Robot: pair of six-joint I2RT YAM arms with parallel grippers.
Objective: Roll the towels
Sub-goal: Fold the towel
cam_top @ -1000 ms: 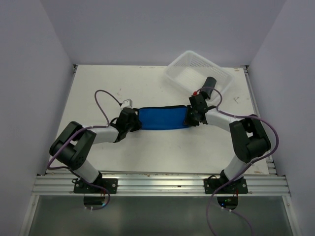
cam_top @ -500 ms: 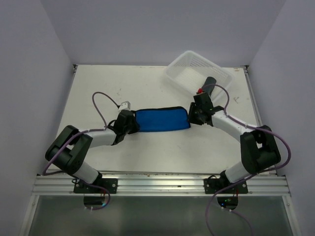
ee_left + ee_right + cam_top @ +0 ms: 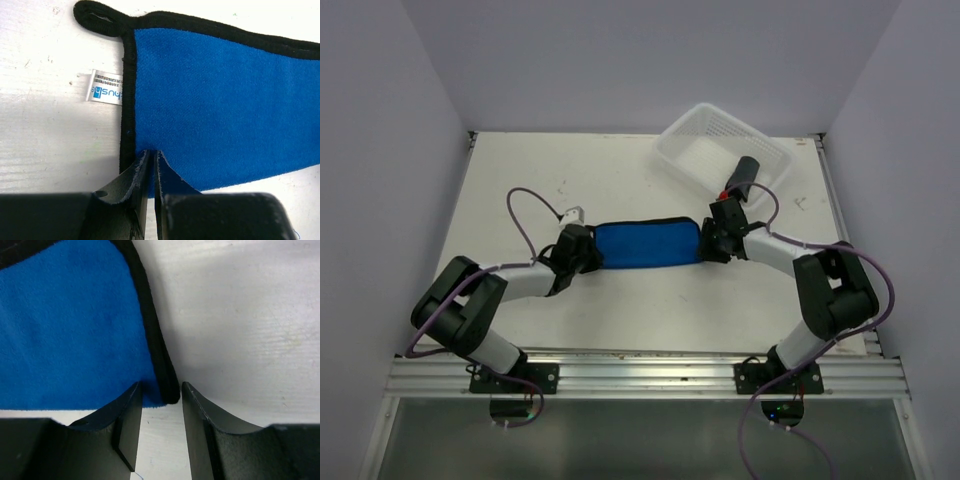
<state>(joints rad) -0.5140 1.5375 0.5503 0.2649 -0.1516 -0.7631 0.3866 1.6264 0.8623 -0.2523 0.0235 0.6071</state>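
blue towel (image 3: 648, 245): lying flat as one long strip on the table (image 3: 620, 170), stretched between the two arms, no roll started at either end

left gripper (image 3: 152, 155): jaws nearly together, pinching the towel's near edge just in from its left end

right gripper (image 3: 161, 386): jaws spread, straddling the near right corner; the black edging sits in the gap and neither finger presses it

what just changed: the right jaws were tighter on that corner a second ago and have since let go; the left stayed shut and shifted slightly left

what it means: looks to me like the straightening is done, and the right side is free to re-grip and start the roll
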